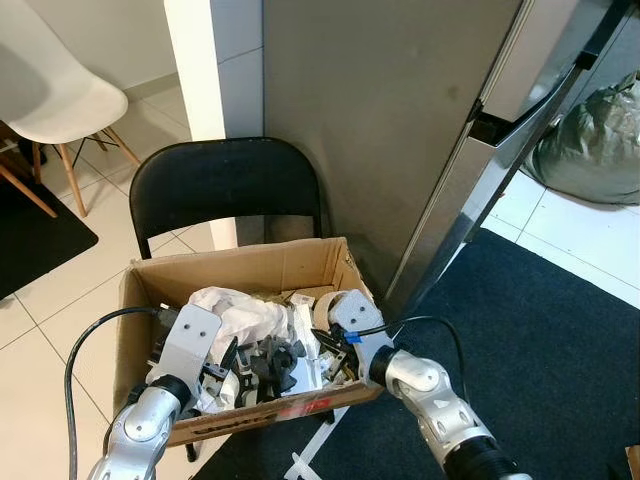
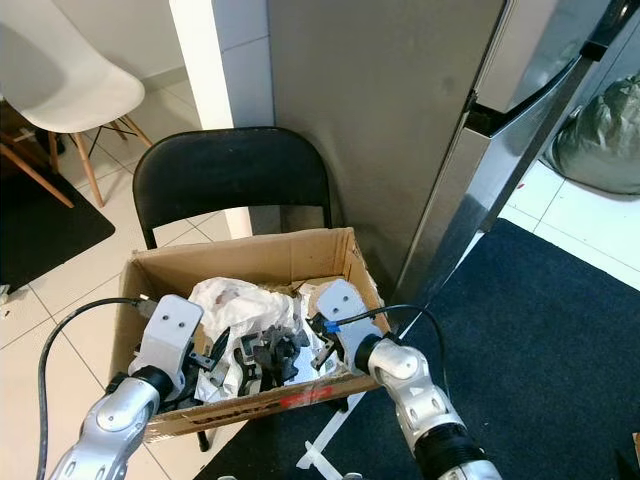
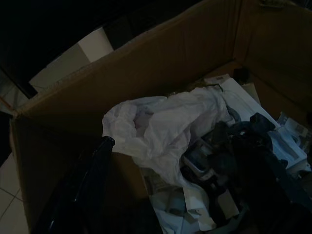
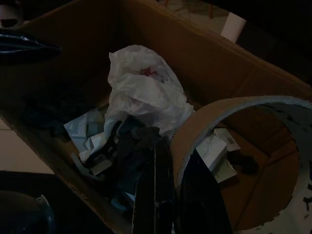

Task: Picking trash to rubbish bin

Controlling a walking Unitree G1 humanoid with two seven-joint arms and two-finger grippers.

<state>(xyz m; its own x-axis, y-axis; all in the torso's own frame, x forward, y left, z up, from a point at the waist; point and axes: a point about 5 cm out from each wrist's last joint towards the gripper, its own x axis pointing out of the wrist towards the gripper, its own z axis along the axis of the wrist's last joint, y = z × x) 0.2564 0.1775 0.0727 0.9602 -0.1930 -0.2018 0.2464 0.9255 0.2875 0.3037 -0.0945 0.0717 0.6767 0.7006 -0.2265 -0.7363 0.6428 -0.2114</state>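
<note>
A cardboard box [image 1: 250, 268] full of trash stands on a black folding chair [image 1: 225, 185]. In it lie a crumpled white plastic bag [image 1: 240, 310], black plastic pieces [image 1: 275, 360], paper scraps and a brown tape roll [image 4: 234, 112]. Both my grippers reach down into the box. The left gripper [image 1: 228, 362] hangs open just beside the white bag [image 3: 161, 126], both fingers [image 3: 97, 165] showing in the dark left wrist view. At the box's right end, my right gripper [image 4: 178, 195] is shut on the tape roll's wall, one finger inside the ring and one outside.
A steel fridge [image 1: 500, 150] rises close behind and to the right of the box. A dark rug [image 1: 560, 340] covers the floor on the right, with a white strip [image 1: 305, 465] at its edge. A white chair [image 1: 50, 95] stands far left, a grey-green sack [image 1: 595, 130] far right.
</note>
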